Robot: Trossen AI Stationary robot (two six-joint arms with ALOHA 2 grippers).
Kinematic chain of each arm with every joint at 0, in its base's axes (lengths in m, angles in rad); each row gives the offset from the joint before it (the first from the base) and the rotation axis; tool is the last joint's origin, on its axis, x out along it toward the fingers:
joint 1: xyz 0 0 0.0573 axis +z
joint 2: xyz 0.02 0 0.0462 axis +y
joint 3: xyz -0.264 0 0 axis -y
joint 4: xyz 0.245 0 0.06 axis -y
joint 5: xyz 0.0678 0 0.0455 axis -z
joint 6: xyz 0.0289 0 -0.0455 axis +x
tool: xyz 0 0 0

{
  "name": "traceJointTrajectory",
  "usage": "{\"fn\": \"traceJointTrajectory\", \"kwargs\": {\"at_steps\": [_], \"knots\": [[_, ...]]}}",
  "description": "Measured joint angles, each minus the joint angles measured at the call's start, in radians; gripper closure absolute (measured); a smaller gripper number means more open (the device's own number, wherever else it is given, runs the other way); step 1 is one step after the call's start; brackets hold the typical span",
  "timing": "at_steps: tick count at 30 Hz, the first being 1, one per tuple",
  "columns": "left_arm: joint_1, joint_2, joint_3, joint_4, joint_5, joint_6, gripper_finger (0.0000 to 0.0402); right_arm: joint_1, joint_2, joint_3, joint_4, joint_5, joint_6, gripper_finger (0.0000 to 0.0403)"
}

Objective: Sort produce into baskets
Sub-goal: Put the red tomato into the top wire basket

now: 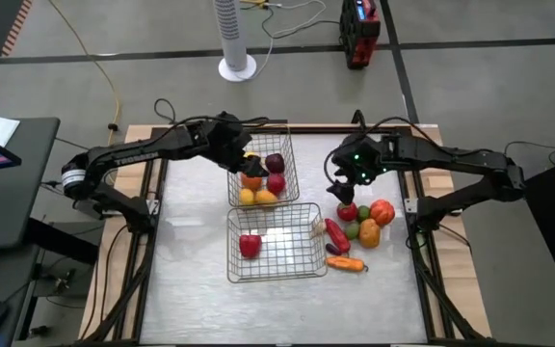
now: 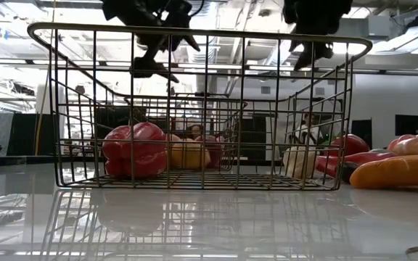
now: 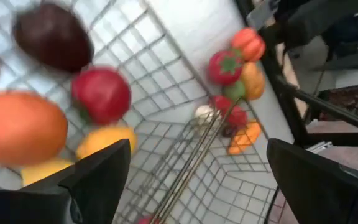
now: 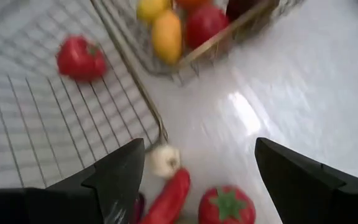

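Two wire baskets stand mid-table. The far basket holds an orange, a red round, a dark purple piece and yellow pieces. The near basket holds a red pepper. To its right, loose produce lies on the table: a tomato, a red chili, a white bulb, an orange carrot. My left gripper hovers open over the far basket. My right gripper hovers open above the loose pile. Both are empty.
The loose pile also has orange and green rounds, close to the near basket's right wall. Bare white tabletop stretches left of and in front of the baskets. A wooden frame borders the table.
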Motion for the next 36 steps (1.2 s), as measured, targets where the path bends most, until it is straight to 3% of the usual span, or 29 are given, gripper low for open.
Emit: {"fn": "traceJointTrajectory", "kwargs": {"at_steps": [7, 17, 29, 36], "knots": [[-0.002, -0.068, 0.001, 0.054, -0.053, 0.029, 0.0039, -0.001, 0.082, -0.076, -0.008, -0.035, -0.058, 0.0072], [-0.038, -0.191, 0.001, 0.06, -0.103, 0.075, 0.0038, -0.042, 0.107, -0.264, 0.031, -0.013, 0.058, 0.0071], [-0.032, -0.214, 0.001, 0.057, -0.081, 0.227, 0.0038, -0.017, 0.123, -0.38, 0.104, -0.024, 0.125, 0.002], [0.007, -0.213, 0.001, 0.047, -0.034, 0.283, 0.0038, -0.006, 0.166, -0.433, 0.15, -0.029, 0.114, 0.0025]]}}
